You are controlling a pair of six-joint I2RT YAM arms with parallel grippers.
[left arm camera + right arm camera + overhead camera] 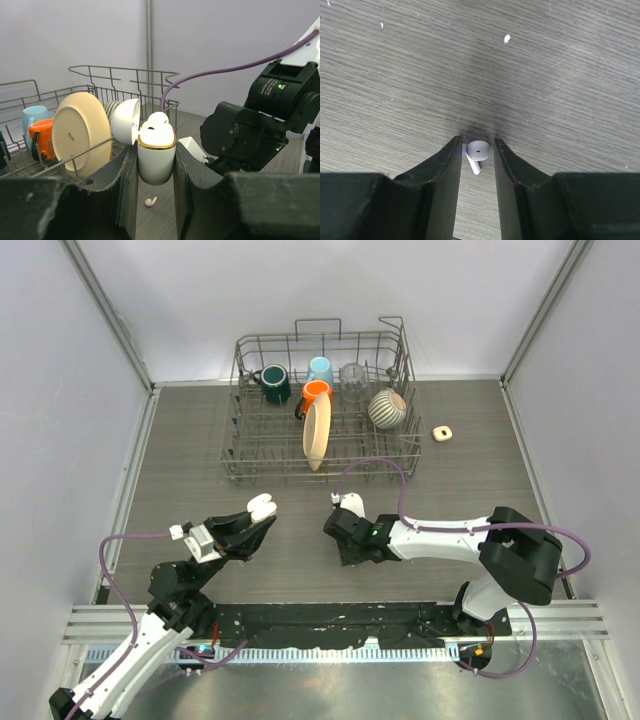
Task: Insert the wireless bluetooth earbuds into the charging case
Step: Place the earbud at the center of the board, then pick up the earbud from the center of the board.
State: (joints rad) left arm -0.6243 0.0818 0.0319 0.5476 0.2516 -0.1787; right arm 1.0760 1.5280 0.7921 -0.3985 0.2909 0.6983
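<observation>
My left gripper (260, 517) is shut on the white charging case (156, 162), held above the table with its gold-rimmed lid (125, 121) open. No earbud sits in the case's top. One earbud (150, 201) lies loose on the table below the case. My right gripper (477, 143) is down at the tabletop, open only narrowly. An earbud (476, 150) lies between its fingertips, with thin gaps on both sides and its stem pointing back toward the wrist. In the top view the right gripper (346, 540) is right of the case (262, 506).
A wire dish rack (240, 455) at the back holds mugs, a striped bowl and a cream plate (317, 432). A small beige case (442, 432) lies right of it. In the left wrist view the right arm (250, 130) stands close on the right.
</observation>
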